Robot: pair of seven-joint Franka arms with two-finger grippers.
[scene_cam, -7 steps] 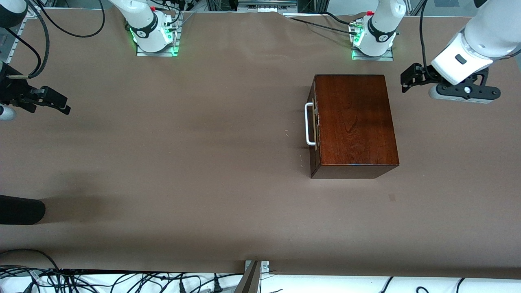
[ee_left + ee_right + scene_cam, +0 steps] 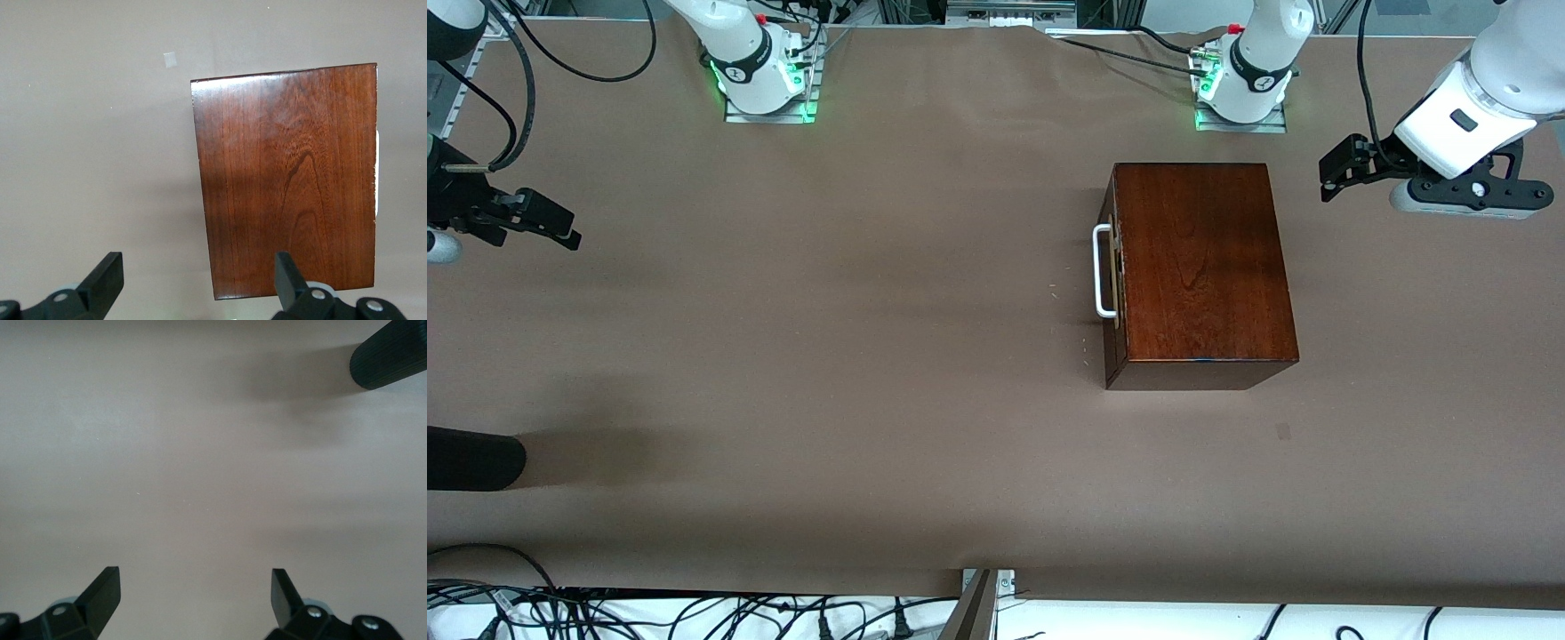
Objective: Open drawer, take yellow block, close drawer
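The drawer (image 2: 1110, 271) is shut in its wooden box (image 2: 1200, 267) toward the left arm's end of the desk (image 2: 871, 356). Left end effector (image 2: 1343, 164) and right end effector (image 2: 547, 222) hover open, empty.

A brown-covered table (image 2: 871, 356) carries one closed dark wooden box (image 2: 1200, 267), handle toward the right arm's end.

No readable text, labels or numbers anywhere.
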